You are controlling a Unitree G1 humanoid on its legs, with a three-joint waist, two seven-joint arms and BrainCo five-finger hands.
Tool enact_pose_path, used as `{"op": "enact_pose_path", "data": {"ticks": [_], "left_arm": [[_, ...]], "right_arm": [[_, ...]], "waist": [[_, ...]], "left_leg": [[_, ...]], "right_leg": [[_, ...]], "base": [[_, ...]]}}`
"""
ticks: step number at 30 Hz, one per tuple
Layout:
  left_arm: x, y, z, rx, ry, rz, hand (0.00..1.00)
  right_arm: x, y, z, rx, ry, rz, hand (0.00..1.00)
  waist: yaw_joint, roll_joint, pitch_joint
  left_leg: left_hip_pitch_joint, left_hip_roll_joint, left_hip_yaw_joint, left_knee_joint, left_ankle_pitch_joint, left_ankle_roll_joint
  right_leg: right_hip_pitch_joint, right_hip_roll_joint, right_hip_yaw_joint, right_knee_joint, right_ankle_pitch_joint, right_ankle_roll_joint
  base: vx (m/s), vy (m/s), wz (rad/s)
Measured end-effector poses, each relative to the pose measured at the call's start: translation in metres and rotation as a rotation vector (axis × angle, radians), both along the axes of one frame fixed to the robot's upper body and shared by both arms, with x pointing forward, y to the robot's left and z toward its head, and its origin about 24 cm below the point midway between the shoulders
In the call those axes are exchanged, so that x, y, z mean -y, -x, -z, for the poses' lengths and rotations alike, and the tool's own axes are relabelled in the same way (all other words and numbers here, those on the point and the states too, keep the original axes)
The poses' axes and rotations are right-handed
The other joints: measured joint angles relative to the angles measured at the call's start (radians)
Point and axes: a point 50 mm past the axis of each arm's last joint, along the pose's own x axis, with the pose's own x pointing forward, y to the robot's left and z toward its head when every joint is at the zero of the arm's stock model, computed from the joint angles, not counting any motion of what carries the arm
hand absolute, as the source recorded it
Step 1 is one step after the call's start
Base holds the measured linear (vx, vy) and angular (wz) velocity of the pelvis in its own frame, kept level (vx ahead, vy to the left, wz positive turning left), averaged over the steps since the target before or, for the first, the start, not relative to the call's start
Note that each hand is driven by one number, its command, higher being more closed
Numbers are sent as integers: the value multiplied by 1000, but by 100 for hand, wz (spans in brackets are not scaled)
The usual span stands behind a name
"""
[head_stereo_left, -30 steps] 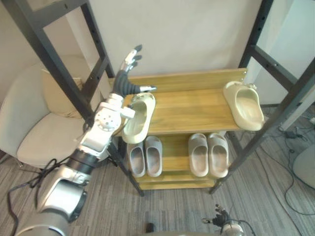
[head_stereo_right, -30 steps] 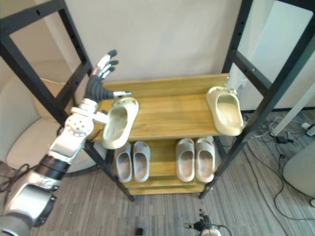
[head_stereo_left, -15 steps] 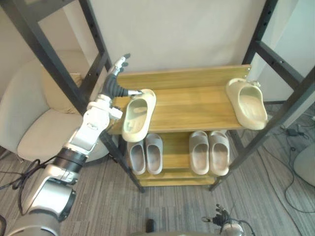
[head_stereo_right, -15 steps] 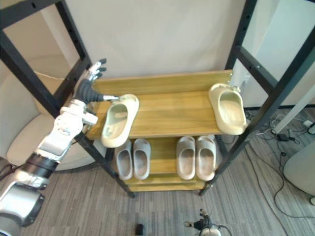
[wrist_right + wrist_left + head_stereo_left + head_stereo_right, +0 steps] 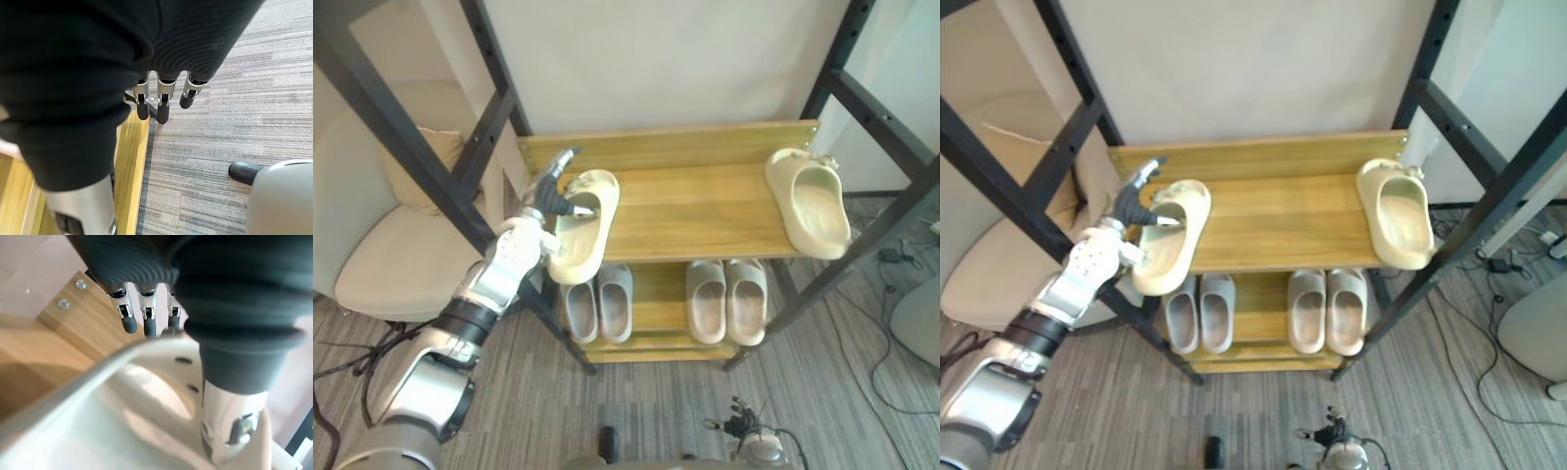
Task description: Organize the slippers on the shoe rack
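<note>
A cream slipper (image 5: pixel 583 231) lies at the left end of the wooden rack's top shelf (image 5: pixel 695 211), its heel overhanging the front edge. My left hand (image 5: pixel 546 196) is at its toe end. The straight fingers (image 5: pixel 149 323) run along the slipper's outer side and the thumb (image 5: pixel 234 421) rests inside the slipper (image 5: pixel 122 431). A second cream slipper (image 5: pixel 813 204) lies at the shelf's right end, its heel also past the edge. My right hand (image 5: pixel 163 105) hangs low with straight fingers over the carpet, beside the rack's bottom board.
Two pairs of grey slippers (image 5: pixel 597 308) (image 5: pixel 726 302) stand side by side on the lower shelf. Black metal frame posts (image 5: pixel 401 137) (image 5: pixel 871 108) flank the rack on both sides. A beige chair (image 5: pixel 391 274) sits just left of the rack.
My left hand has dropped from raised above the shelf to beside the left slipper's toe end, thumb now in the slipper. The camera has shifted; both cream slippers keep their places.
</note>
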Motion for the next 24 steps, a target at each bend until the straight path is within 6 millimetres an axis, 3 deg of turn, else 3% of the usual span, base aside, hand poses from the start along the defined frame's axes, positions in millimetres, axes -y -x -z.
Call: {"op": "enact_pose_path", "data": {"ticks": [3, 4, 24], "left_arm": [[-1, -2, 0, 2, -33, -15, 0], [-1, -3, 0, 2, -34, -18, 100], [-14, -11, -3, 22, -5, -116, 100]], "right_arm": [[3, -6, -2, 18, 4, 18, 0], [3, -6, -2, 18, 5, 18, 0], [-4, -5, -1, 14, -13, 22, 0]], "waist": [[2, 2, 4], [3, 2, 4], [3, 1, 14]], "left_leg": [[0, 5, 3, 0, -1, -1], [0, 6, 6, 0, -1, -2], [0, 15, 27, 0, -3, -5]], "right_leg": [[-1, 4, 2, -2, 1, -2], [-1, 5, 4, -2, 2, -3], [-11, 14, 29, -3, 11, -9]], "base": [[-7, -6, -1], [-24, -19, -4], [-12, -4, -4]]}}
